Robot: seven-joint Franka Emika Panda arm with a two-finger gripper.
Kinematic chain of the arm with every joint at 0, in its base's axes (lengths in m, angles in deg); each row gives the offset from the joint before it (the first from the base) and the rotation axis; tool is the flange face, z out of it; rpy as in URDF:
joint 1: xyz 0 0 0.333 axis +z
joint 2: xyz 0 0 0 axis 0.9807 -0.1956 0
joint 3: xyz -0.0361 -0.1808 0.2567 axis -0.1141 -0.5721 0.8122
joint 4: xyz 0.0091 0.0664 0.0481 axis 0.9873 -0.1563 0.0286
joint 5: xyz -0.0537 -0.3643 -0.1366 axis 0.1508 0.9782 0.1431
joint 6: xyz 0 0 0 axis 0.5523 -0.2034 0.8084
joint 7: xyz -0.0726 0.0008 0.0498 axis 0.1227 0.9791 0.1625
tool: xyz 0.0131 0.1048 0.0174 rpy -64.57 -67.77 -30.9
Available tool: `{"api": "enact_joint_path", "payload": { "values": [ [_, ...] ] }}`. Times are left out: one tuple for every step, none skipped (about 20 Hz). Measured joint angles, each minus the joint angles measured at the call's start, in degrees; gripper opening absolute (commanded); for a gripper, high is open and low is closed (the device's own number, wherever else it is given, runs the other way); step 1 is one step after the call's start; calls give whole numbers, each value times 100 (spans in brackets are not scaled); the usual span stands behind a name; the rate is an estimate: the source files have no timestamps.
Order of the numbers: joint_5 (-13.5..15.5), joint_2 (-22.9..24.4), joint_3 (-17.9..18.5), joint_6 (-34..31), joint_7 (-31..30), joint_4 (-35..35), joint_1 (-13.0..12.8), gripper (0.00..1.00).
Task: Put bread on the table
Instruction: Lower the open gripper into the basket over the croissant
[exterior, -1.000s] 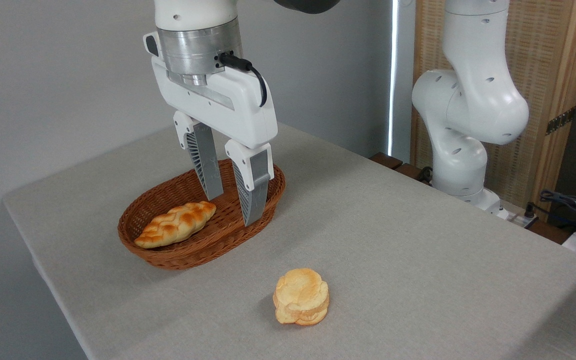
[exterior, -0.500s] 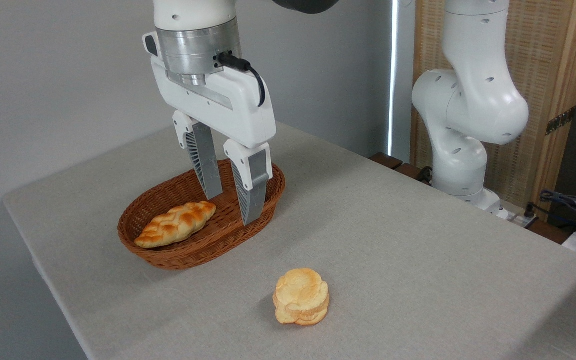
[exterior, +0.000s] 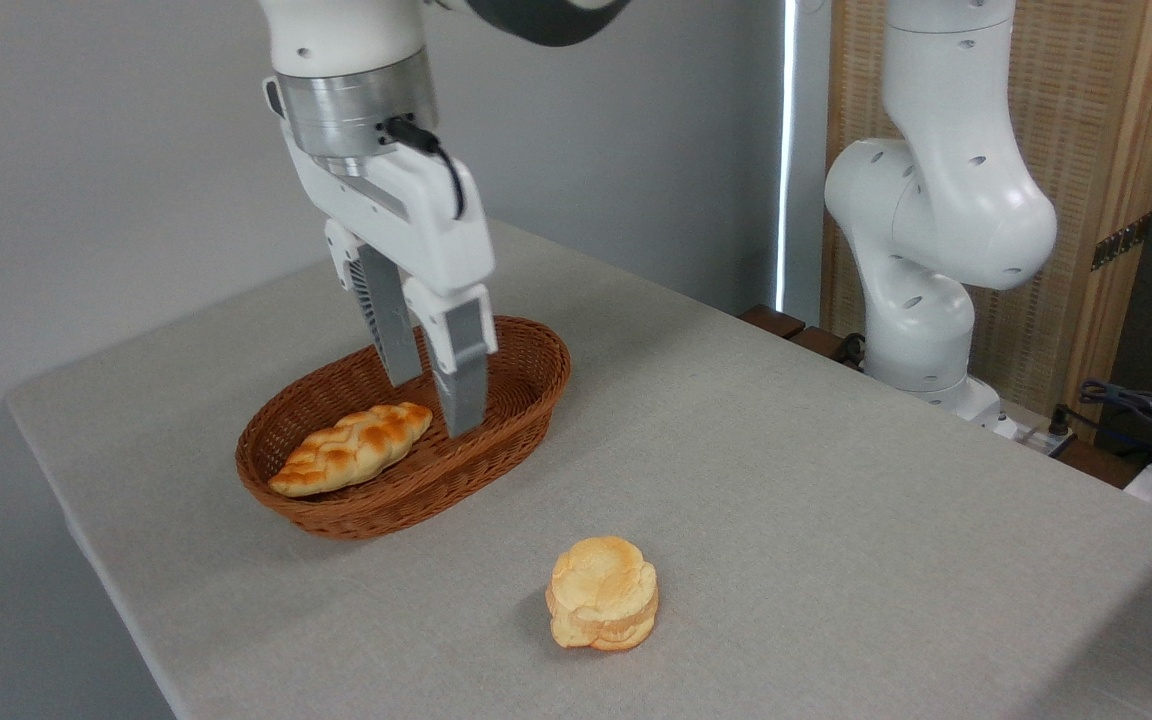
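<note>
While the round bun (exterior: pixel 603 594) sits nearest us on the bare grey table (exterior: pixel 836 520), well clear of everything else, it plays no part here; it is simply resting on the cloth on its own. Just behind it comes the wicker basket (exterior: pixel 331 515), lying slantwise toward the left edge, and that is where the bread (exterior: pixel 352 448) is: the braided loaf rests in the near-left half of the basket, lengthwise along its floor, one pointed end toward the rim and the other toward the middle. So the bread is not on the table yet. Over the far-right half hangs the claw (exterior: pixel 434 405), pointing downward with a slight tilt, empty, its two fingers fully parted, wide enough to take the loaf across its width, I would judge. It stands just beside the loaf's inner tip, not over its middle, so a short shift to the left looks needed before any descent. From this angle it is hard to say whether the fingertips are inside the basket or above its rim. Farther back, the arm's white base (exterior: pixel 921 340) stands at the table's far edge, in front of a wooden screen (exterior: pixel 1116 150).
</note>
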Motion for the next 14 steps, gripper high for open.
{"api": "enact_joint_path", "payload": {
  "values": [
    [1, -26, -124, 0, -56, -2, -4, 100],
    [3, -58, -260, 0, -192, -5, -9, 100],
    [3, -92, -396, 0, -402, -12, -14, 100],
    [3, -128, -530, 0, -631, -27, -20, 100],
    [3, -164, -654, 0, -789, -48, -25, 100],
    [5, -206, -772, 0, -902, -71, -29, 100],
    [33, -248, -867, 0, -965, -90, -33, 100],
    [65, -276, -915, 0, -987, -101, -35, 100],
    [143, -331, -991, 3, -1028, -130, -37, 100],
    [188, -385, -1052, 54, -1089, -175, -38, 100],
    [213, -429, -1108, 189, -1180, -242, -38, 100],
    [225, -467, -1174, 401, -1355, -341, -37, 100],
    [226, -494, -1247, 632, -1574, -453, -37, 100],
    [226, -508, -1292, 760, -1704, -519, -37, 100]
  ]
}}
